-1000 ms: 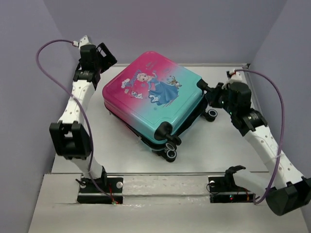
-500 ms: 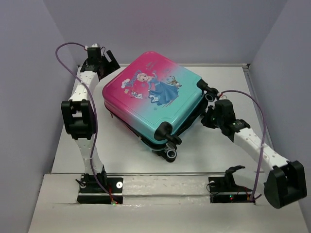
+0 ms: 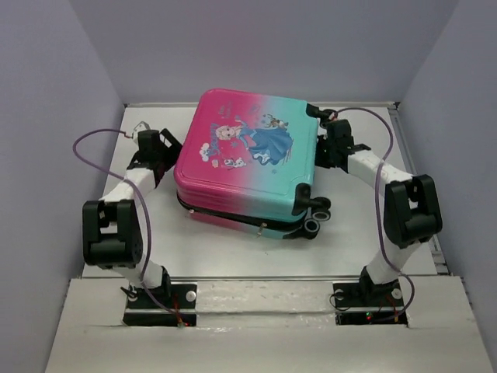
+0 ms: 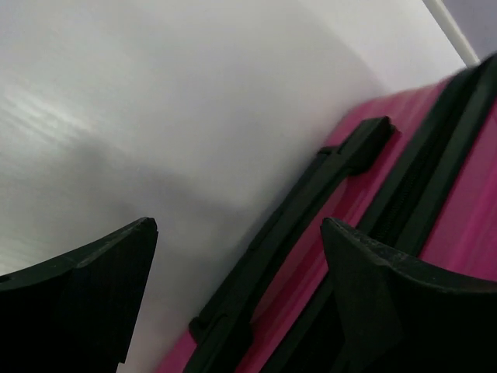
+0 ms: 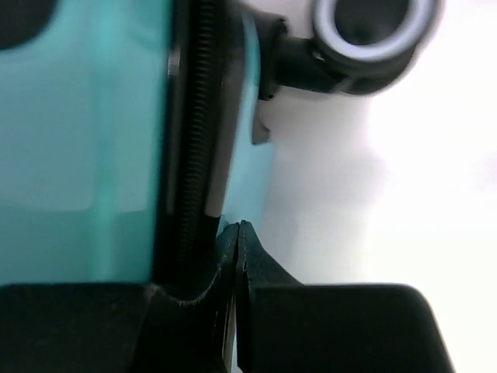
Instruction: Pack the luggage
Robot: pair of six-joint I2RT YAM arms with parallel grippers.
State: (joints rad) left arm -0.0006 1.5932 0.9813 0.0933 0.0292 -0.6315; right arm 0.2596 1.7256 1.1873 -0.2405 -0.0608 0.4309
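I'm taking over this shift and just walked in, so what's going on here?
Two robot arms flank the luggage, which lies on the table, princess print up, shells together. The left gripper is open at the pink side beside the black handle. The right gripper is shut at the teal side, tips by the zipper seam near a wheel.

A: How many cases?
B: One luggage (image 3: 248,155) on the tabletop (image 3: 233,252).
A: Wheels?
B: Two wheels (image 3: 313,227) well apart from both jaws — a third wheel (image 5: 373,31) just past the right jaws.
A: Handles?
B: One handle (image 4: 311,206) — seen between the left jaws.
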